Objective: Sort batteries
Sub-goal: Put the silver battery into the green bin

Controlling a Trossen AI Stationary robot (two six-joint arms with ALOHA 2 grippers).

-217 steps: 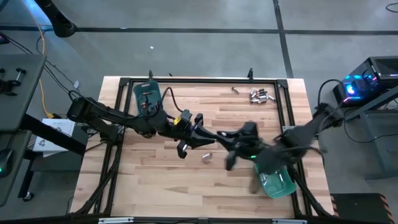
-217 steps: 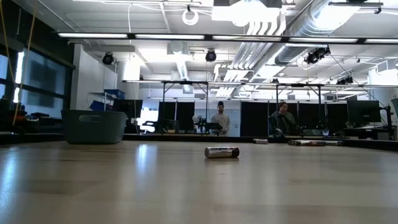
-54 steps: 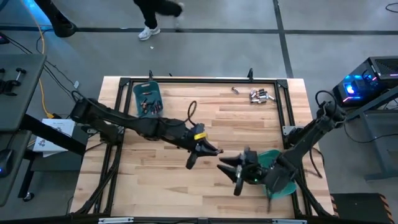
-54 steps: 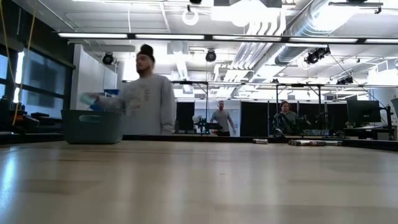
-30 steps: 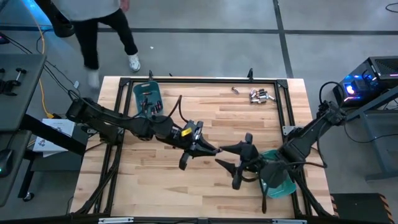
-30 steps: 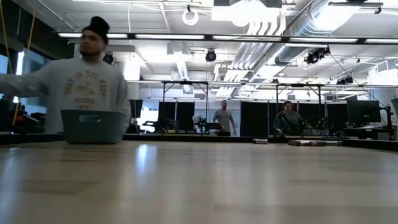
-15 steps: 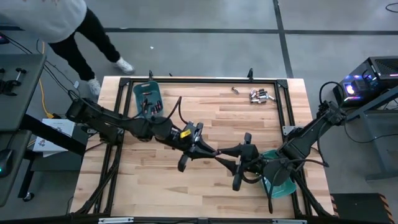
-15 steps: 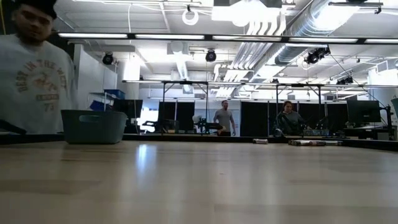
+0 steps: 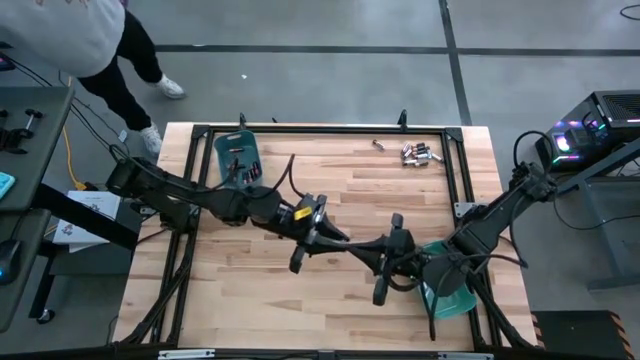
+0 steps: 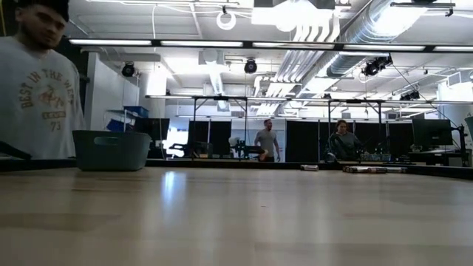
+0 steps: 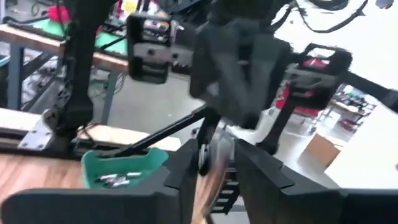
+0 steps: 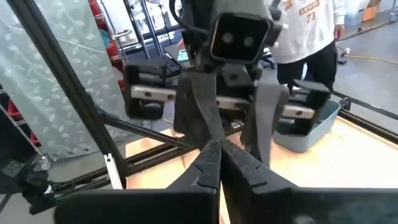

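Above the middle of the counter (image 9: 250, 290) the two end effectors meet tip to tip: the right end effector (image 9: 357, 247) is closed, its fingers pinched together, while the left end effector (image 9: 343, 241) stands partly open around a small battery (image 11: 204, 151). Loose batteries (image 9: 419, 153) lie near the far right corner, more lie in the left bin (image 9: 236, 160), and others in the right bin (image 11: 122, 168). A person (image 10: 37, 89) stands beyond the far left corner.
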